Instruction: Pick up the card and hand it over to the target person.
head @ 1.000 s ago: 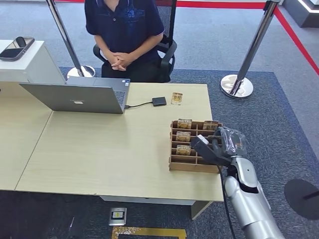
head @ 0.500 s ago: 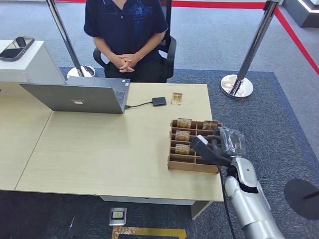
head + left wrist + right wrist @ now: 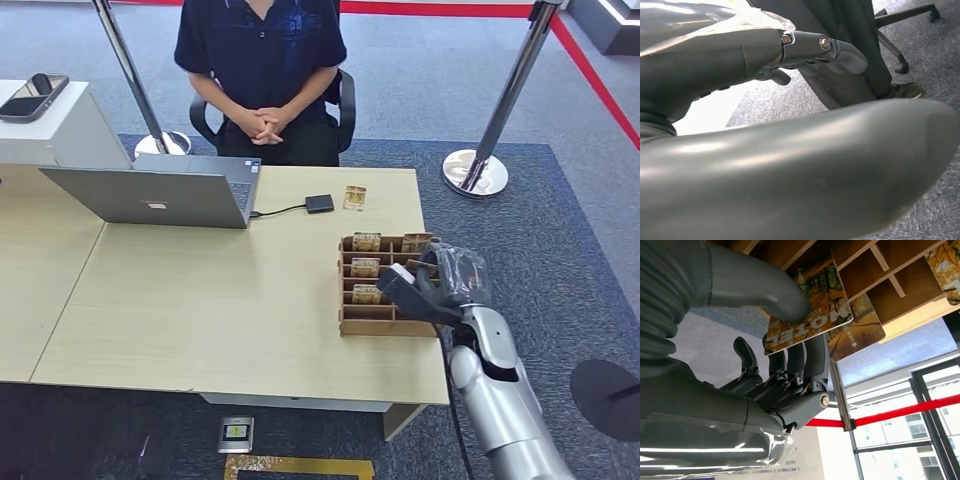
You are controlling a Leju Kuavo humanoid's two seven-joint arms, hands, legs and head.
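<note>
A wooden card rack (image 3: 377, 326) stands near the desk's right front edge, with hotel cards (image 3: 366, 242) upright in its slots. My right hand (image 3: 432, 284) reaches into the rack's right side. In the right wrist view its thumb (image 3: 764, 295) and fingers (image 3: 806, 360) pinch a card (image 3: 811, 315) printed HOTEL, still at the rack's wooden slots (image 3: 900, 275); a second card (image 3: 862, 332) lies just behind it. The target person (image 3: 260, 60) sits across the desk with clasped hands. My left hand (image 3: 806, 47) hangs beside the body, fingers stretched out, holding nothing.
An open laptop (image 3: 151, 192), a small black box (image 3: 319, 203) on a cable and a loose card (image 3: 355, 197) lie on the desk's far side. Stanchion posts (image 3: 475, 170) with a red rope stand behind, and a white cabinet (image 3: 53, 125) is at far left.
The rack and my right hand have shifted slightly away from me across the desk. The seated person has moved a little to the right.
</note>
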